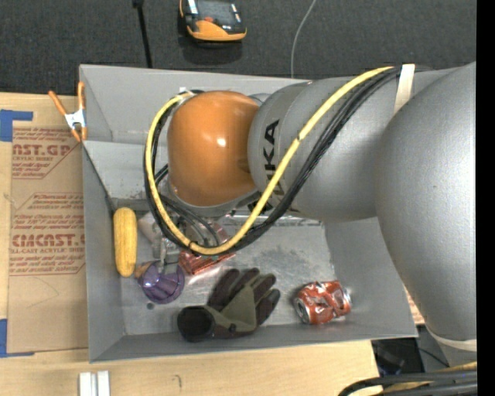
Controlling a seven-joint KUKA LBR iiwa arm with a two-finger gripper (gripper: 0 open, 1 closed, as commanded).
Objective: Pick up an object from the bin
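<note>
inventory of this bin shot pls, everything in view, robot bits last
bin: 1, grey metal, centre of view
corn cob: 1, yellow, along the bin's left wall
cup: 1, clear purple, lower left, by the cob's lower end
crumpled item: 1, red-orange, right of the cup, partly under the wrist; kind unclear
glove: 1, dark, front centre
crushed can: 1, red and silver, front right
handheld device: 1, orange and black, outside the bin, top edge
arm: 1, silver-grey, from the right
wrist cover: 1, orange, over the bin's left half
cables: bundle, yellow and black, looped round the cover
pincer: 1, metal, under the cover, next to the cup
</note>
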